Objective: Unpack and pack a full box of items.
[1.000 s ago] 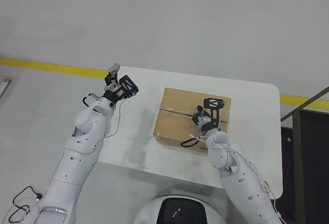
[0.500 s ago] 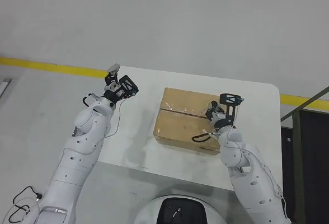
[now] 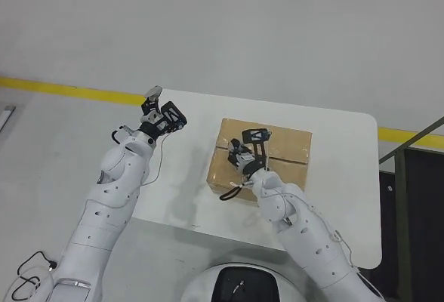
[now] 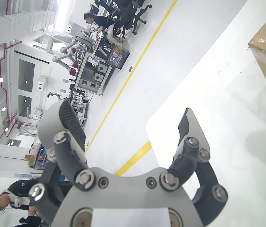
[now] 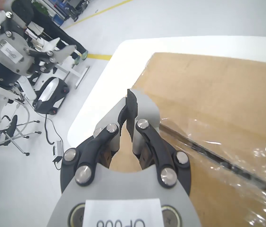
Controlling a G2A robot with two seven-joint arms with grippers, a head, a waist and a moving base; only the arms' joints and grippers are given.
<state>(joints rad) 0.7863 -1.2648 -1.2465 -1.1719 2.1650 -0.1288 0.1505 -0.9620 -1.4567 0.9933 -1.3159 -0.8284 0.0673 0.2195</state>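
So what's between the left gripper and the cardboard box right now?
Only bare white table lies between the left gripper and the cardboard box. The top view shows that stretch, and the left wrist view agrees.

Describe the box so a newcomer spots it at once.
Start at the white table with rounded corners. Near its middle sits the cardboard box, flaps closed and sealed with clear tape along the centre seam. It is the one brown thing there, and the right gripper hangs shut over its top.

Right hand (image 3: 257, 135) — from right edge of box (image 3: 288, 144) to its left half
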